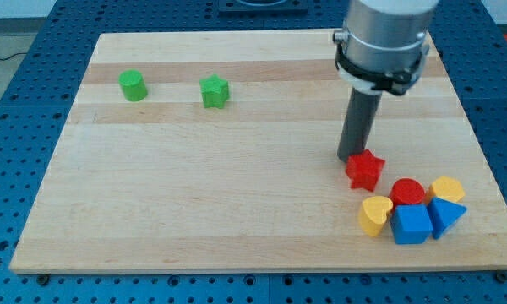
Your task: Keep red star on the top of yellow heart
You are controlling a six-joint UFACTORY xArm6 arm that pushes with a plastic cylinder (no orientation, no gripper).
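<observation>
The red star (364, 170) lies on the bench (237, 194) just above the yellow heart (375, 214), beside the red cylinder (408, 192). My tip (352, 158), a bare rod with nothing to clamp, touches the star's upper-left edge.

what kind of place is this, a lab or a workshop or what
Most likely a robotics lab bench: a wooden board sits on a blue perforated table, with small coloured blocks like the red star pushed by my tip.
</observation>
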